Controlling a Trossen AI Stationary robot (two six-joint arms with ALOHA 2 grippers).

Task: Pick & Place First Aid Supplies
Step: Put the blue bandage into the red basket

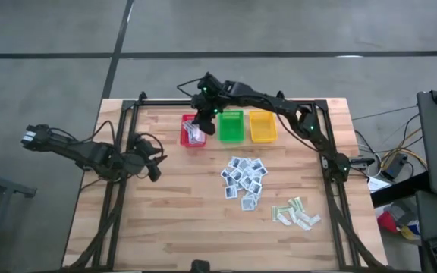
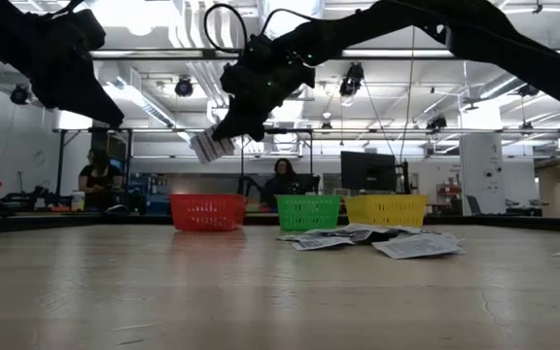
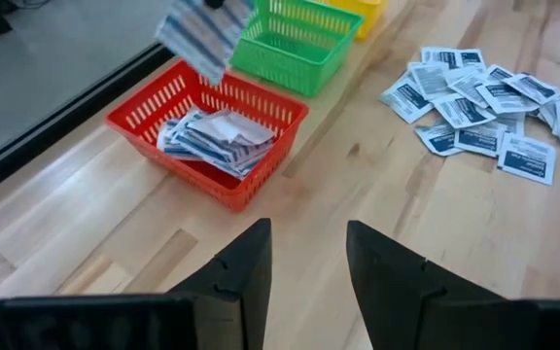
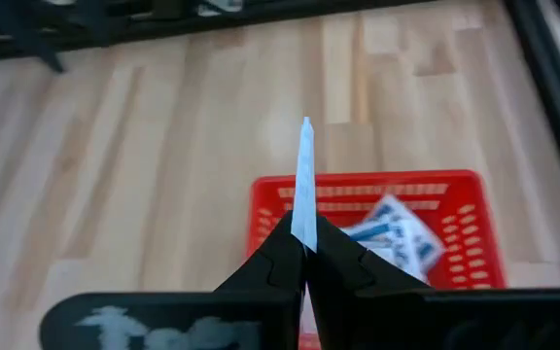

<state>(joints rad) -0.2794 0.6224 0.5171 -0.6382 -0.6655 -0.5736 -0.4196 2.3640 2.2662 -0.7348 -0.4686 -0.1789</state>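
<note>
Striped packet (image 4: 305, 175) | pinched in right pincer (image 4: 304, 255) | above red basket (image 4: 460, 185)

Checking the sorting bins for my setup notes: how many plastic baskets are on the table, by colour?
Red basket: 1, already holding packets
Green basket: 1
Yellow basket: 1
Total: 3 baskets, side by side in a row along the far side of the table

Ceiling lamps (image 2: 178, 87) glare brightly in the low view, silhouetting the arms. The near worktop (image 2: 261, 292) is blurred below the lamps.
</note>
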